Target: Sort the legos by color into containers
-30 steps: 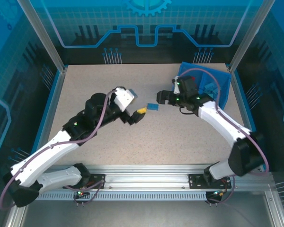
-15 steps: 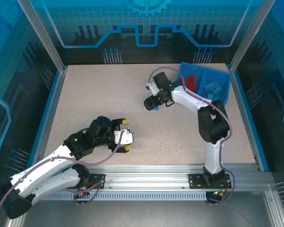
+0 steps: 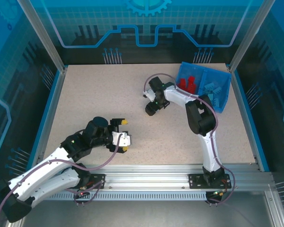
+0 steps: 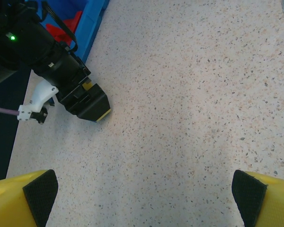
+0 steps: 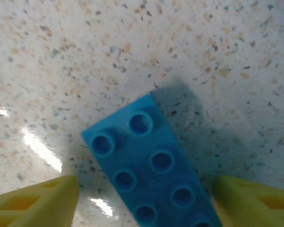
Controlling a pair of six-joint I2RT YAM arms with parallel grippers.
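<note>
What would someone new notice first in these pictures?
The right gripper, pointing down at the middle of the table, its yellow fingers straddling one light blue brick. Behind it at the far right corner sits the blue tray, red bricks in its left compartment, light blue ones in its right.

Bright, even light; glare streaks the right wrist view, perhaps slightly soft.

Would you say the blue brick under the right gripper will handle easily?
Probably rigid: the blue brick looks like hard moulded plastic. Lying flat, studs up, it should not roll. Its glossy faces may slip.
</note>
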